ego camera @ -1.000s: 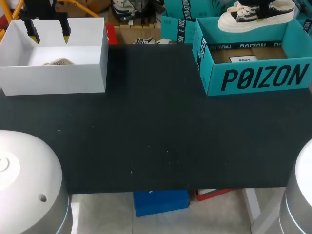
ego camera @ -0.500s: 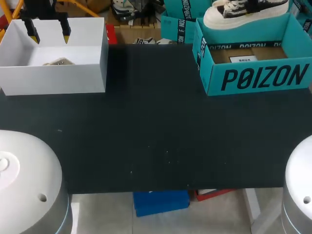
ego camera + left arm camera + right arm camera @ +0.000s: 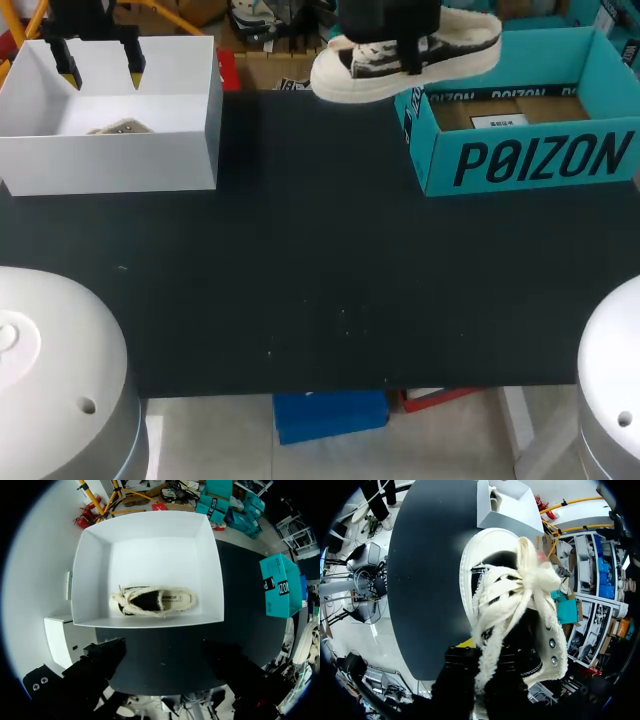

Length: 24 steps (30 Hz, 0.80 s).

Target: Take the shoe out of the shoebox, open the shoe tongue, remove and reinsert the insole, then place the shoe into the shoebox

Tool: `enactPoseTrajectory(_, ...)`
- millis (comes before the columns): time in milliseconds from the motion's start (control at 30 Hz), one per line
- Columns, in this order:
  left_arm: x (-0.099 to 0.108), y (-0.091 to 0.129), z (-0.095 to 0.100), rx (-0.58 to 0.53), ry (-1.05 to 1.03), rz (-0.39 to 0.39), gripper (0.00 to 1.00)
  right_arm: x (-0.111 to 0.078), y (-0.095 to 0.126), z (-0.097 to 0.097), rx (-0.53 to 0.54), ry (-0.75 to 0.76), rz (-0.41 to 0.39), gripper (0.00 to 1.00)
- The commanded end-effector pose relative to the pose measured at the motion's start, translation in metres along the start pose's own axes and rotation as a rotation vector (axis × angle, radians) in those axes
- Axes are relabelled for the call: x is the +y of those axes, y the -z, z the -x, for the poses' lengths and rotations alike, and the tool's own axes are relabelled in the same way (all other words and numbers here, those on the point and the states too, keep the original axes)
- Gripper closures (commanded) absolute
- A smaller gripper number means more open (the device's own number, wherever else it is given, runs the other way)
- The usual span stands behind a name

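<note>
A white-soled dark shoe with cream laces (image 3: 400, 55) hangs in the air over the table's far edge, just left of the teal shoebox (image 3: 520, 150). My right gripper (image 3: 408, 58) comes down from above and is shut on the shoe's middle. In the right wrist view the shoe (image 3: 510, 600) fills the space ahead of the right gripper (image 3: 485, 675), toe pointing away. My left gripper (image 3: 100, 62) stands open above the white box (image 3: 110, 150) at the far left, holding nothing. A second shoe (image 3: 152, 601) lies on its sole inside that white box (image 3: 90, 545).
The black table (image 3: 320, 270) spreads between the two boxes and towards the front edge. The teal shoebox holds brown card and a white label (image 3: 495, 122). The white box (image 3: 507, 502) sits to the left of the held shoe.
The right gripper has carried the shoe leftward and a little higher, from above the teal shoebox to past its left wall. The left arm has stayed still.
</note>
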State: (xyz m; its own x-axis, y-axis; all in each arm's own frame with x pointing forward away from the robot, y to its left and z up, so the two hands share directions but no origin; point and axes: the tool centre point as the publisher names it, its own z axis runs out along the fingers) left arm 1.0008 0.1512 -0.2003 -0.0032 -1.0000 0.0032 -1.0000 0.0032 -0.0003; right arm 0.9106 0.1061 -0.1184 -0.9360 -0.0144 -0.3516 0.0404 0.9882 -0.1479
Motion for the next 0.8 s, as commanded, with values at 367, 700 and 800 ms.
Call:
enactPoseTrajectory(367, 0.000, 0.000, -0.001, -0.002, 0.002, 0.001, 0.00, 0.098, -0.052, -0.069, 0.076, -0.016, -0.081, 1.00)
enactPoseTrajectory(700, 0.000, 0.000, -0.001, -0.002, 0.002, 0.001, 0.00, 0.116, -0.127, -0.109, 0.020, -0.082, -0.062, 1.00)
enactPoseTrajectory(800, 0.000, 0.000, -0.001, -0.002, 0.002, 0.001, 0.00, 0.119, -0.146, -0.120, -0.014, -0.091, -0.053, 1.00)
